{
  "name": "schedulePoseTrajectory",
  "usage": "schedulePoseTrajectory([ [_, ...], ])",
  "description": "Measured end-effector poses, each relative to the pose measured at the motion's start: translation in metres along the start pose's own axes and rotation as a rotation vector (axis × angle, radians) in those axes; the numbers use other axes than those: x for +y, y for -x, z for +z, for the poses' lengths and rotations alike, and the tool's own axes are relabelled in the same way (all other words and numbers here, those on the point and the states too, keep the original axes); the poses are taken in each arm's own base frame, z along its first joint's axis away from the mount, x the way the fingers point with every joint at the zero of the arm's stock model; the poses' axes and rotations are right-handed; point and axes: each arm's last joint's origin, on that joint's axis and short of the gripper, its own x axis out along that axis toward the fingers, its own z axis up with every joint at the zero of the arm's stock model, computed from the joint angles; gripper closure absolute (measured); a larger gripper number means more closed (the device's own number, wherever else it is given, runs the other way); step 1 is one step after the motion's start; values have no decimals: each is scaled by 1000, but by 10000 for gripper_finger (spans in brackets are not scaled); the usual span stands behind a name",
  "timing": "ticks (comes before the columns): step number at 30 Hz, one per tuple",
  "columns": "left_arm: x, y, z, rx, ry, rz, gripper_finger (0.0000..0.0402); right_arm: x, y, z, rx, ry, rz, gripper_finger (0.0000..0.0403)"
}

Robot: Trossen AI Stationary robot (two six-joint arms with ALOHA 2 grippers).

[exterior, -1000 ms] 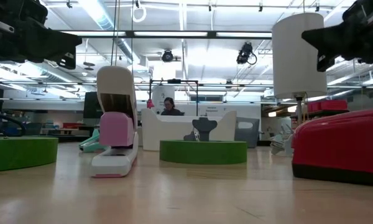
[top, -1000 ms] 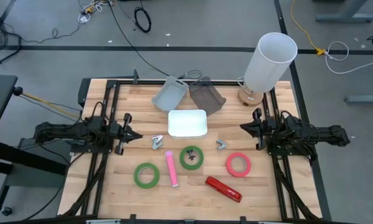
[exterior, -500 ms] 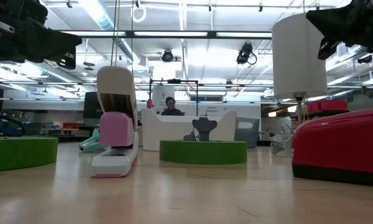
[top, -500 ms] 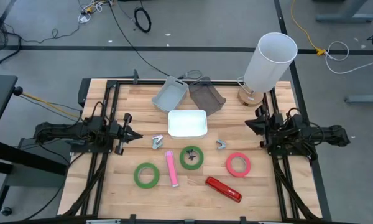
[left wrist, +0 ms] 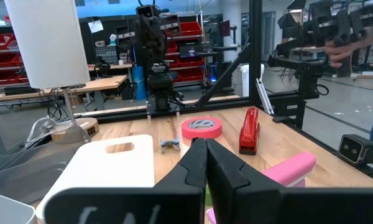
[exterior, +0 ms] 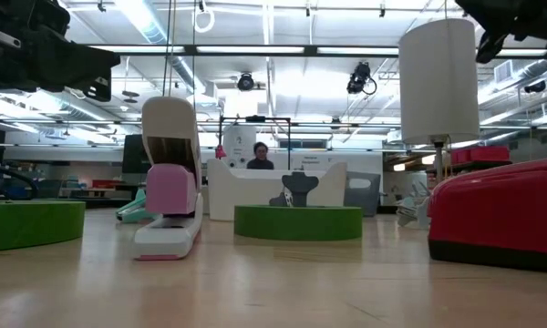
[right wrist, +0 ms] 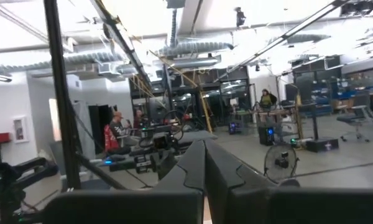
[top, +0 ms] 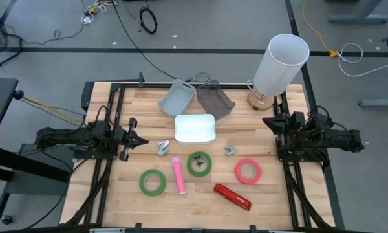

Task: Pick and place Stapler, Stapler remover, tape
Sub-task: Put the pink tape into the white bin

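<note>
Bright, even overhead light; ceiling strip lights (exterior: 146,18) glare in low view, white tray (top: 194,129) blows out, foreground tabletop (exterior: 255,292) soft, shadows faint.

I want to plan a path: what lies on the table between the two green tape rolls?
In the high view, the pink stapler lies lengthwise between the left green tape roll and the right green tape roll, touching neither.

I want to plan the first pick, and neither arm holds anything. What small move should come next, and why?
Probably open the left end effector and ease it toward the staple remover. It is shut and empty at the table's left, with that remover nearest; the right end effector is also shut, at the right edge.
</note>
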Motion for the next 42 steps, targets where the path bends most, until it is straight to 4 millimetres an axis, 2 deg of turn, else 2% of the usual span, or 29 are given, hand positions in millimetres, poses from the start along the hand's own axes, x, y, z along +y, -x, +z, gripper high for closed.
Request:
schedulePoseTrajectory([
  [7, 0, 0, 0, 0, 0, 0, 394, 1, -1, 16, -6, 0, -2, 399],
  [13, 0, 0, 0, 0, 0, 0, 394, 3, -10, 31, 10, 0, -3, 399],
  [19, 0, 0, 0, 0, 0, 0, 394, 7, -28, 54, 39, 4, 0, 399],
  [29, 0, 0, 0, 0, 0, 0, 394, 14, -64, 87, 204, 24, -8, 399],
  [36, 0, 0, 0, 0, 0, 0, 394, 18, -84, 113, 191, 17, -5, 399],
  [42, 0, 0, 0, 0, 0, 0, 394, 22, -96, 133, 172, -65, 26, 399],
])
